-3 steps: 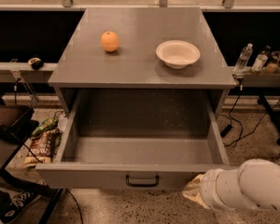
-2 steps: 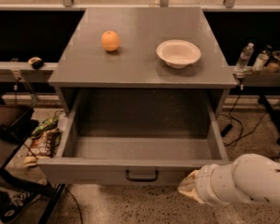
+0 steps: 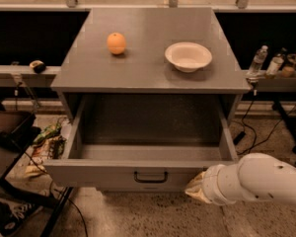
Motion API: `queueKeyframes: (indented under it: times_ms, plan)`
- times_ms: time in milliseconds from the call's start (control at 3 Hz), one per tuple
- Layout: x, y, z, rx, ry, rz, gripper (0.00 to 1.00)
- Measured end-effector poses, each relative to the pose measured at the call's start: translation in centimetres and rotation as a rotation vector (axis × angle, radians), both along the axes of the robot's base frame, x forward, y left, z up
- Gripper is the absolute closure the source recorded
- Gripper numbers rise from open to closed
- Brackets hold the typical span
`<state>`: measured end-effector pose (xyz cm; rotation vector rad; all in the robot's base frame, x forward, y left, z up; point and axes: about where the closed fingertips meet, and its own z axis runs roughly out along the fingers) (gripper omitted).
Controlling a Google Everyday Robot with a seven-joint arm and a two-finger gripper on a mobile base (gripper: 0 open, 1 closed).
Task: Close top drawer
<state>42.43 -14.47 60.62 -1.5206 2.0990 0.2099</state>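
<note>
The top drawer (image 3: 148, 174) is a wide, deep grey box pulled far out of the grey cabinet (image 3: 150, 70), and its inside is bare. A small black loop handle (image 3: 150, 177) sits at the middle of its front panel. My white arm comes in from the lower right. The gripper (image 3: 196, 189) is at the drawer's front right corner, right of the handle, close against the front panel. Its tip is in plain view left of the wrist.
An orange (image 3: 116, 43) and a white bowl (image 3: 188, 56) rest on the cabinet top. Bottles (image 3: 257, 61) stand on a ledge at the right. Cables, snack bags (image 3: 49, 142) and a dark chair (image 3: 7, 132) crowd the floor at the left.
The arm has moved a little toward the cabinet, against the drawer front. The drawer looks to stand a little less far out than before.
</note>
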Motion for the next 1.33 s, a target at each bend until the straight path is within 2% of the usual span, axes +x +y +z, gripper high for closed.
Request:
queueKeyframes:
  times_ms: [333, 667, 1000, 1333]
  plan:
    - [0.0, 0.0, 0.0, 0.0, -0.002, 0.0, 1.0]
    - [4.5, -0.3, 0.3, -0.013, -0.048, -0.017, 1.0]
    - [6.0, -0.4, 0.5, -0.02, -0.066, -0.023, 1.0]
    - [10.5, -1.6, 1.3, -0.048, -0.111, -0.045, 1.0]
